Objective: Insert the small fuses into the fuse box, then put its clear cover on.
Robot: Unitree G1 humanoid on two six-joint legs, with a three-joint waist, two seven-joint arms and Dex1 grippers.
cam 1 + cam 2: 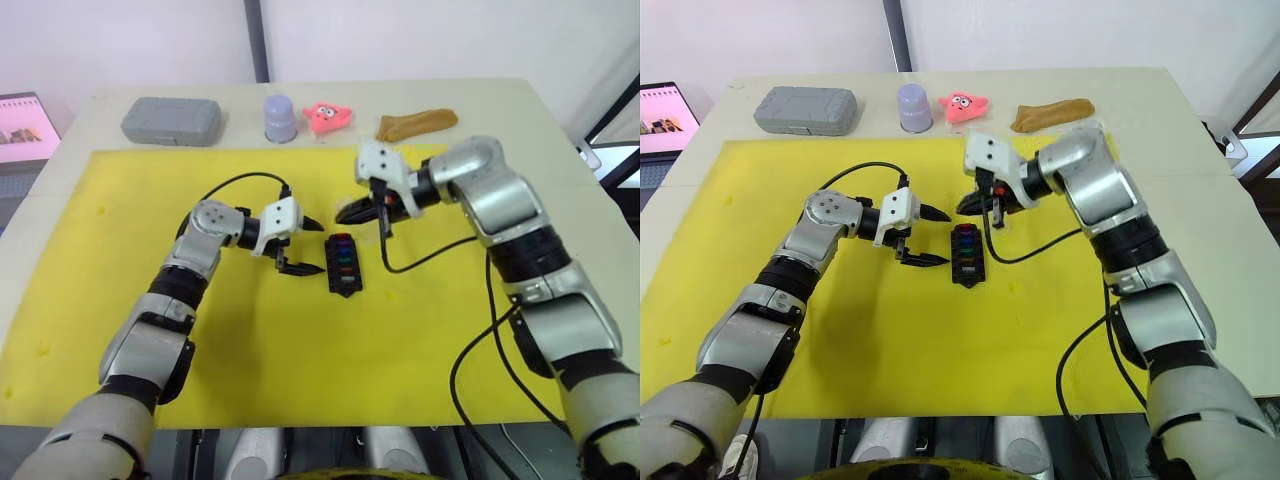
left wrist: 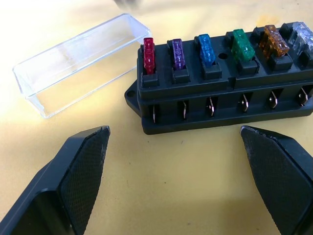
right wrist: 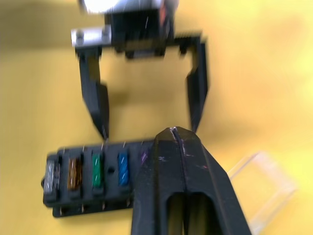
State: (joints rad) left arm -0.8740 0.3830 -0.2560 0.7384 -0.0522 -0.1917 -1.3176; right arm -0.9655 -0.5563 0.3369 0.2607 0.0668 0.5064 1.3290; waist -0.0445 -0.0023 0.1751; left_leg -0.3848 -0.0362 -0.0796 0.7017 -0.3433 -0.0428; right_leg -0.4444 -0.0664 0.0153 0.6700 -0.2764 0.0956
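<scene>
Sitting mid-mat: fuse box [image 2: 222, 93], all six small fuses [image 2: 205, 49] seated in their slots, clear cover [image 2: 78, 63] lying just beside the red-fuse end. Hovering beside the box: left gripper [image 1: 303, 247] spread wide, empty; right gripper [image 3: 185, 196] clenched shut, holding nothing visible. Judging insertion done, cover step pending: the lid still has to be grasped and aligned over the box.

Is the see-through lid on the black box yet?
Off. The clear rectangular plastic lid lies on the yellow mat beside the black fuse box.

No readable text, labels, numbers or signs on anything.
</scene>
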